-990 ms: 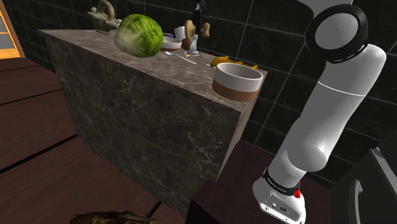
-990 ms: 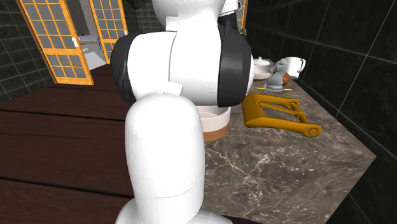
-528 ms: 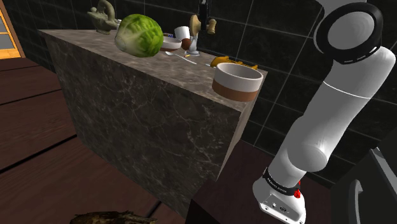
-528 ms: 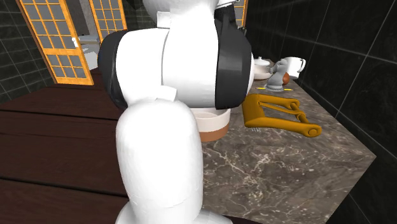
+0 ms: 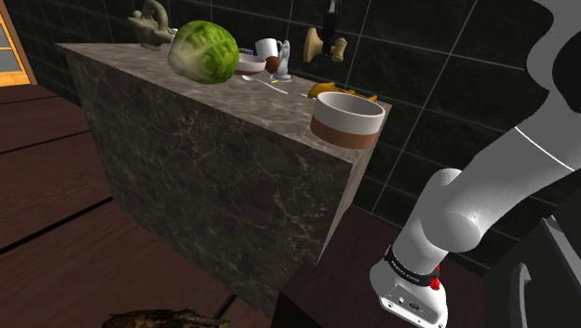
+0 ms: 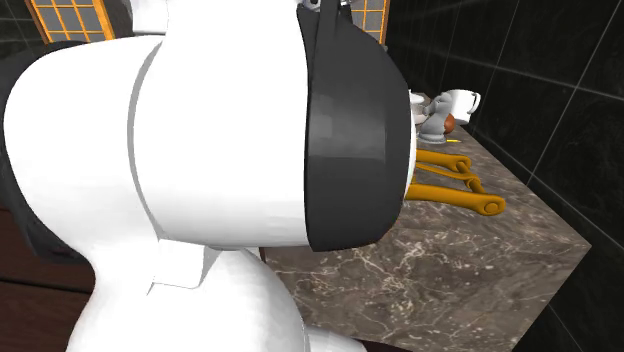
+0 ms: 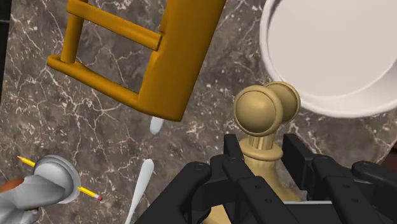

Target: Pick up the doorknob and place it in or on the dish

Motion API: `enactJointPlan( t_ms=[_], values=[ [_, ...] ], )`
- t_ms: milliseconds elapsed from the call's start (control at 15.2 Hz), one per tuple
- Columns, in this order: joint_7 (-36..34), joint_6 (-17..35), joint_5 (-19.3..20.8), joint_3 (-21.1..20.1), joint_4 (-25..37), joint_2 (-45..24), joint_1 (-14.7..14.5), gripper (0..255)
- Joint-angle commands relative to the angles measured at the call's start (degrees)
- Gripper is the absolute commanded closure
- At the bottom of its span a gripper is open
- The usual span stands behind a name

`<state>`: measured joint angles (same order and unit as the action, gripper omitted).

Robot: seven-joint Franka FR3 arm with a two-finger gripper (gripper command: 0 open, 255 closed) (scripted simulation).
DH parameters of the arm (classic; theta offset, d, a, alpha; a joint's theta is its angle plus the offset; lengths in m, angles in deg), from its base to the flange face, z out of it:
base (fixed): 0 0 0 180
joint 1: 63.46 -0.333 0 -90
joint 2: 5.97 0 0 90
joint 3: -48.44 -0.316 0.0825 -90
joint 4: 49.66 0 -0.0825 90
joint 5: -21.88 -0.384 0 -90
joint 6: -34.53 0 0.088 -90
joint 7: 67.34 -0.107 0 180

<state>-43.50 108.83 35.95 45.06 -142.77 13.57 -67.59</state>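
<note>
My gripper is shut on the stem of a brass-coloured doorknob, with a black finger on each side of it. The shoulder view shows the gripper carrying the doorknob in the air above the counter, behind and above the dish. That dish is a white bowl with a brown band, standing at the counter's near corner. From the wrist, the dish lies just beyond the knob and off to one side.
An orange rack lies on the marble counter beside the dish. Farther along are a grey figurine, a white mug, a plate, a cabbage, and a pencil. Dark tiled wall stands behind.
The gripper has risen with the doorknob and moved toward the shoulder view's right, nearer the dish. The arm's upper links have swung, now covering most of the second exterior view.
</note>
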Motion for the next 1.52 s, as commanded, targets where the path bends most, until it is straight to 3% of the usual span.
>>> enactJointPlan(
  t_ms=[0,462,1320,1452],
  values=[
    [-0.53,-1.04,-0.27,-0.44,-2.56,3.46,-0.31,255],
    [-3.05,-5.67,-2.22,-2.74,-12.37,17.24,-1.71,255],
    [-5.11,3.44,-2.94,-2.24,-27.63,23.16,-2.57,255],
    [-5.11,3.44,-2.94,-2.24,-27.63,23.16,-2.57,255]
  ],
)
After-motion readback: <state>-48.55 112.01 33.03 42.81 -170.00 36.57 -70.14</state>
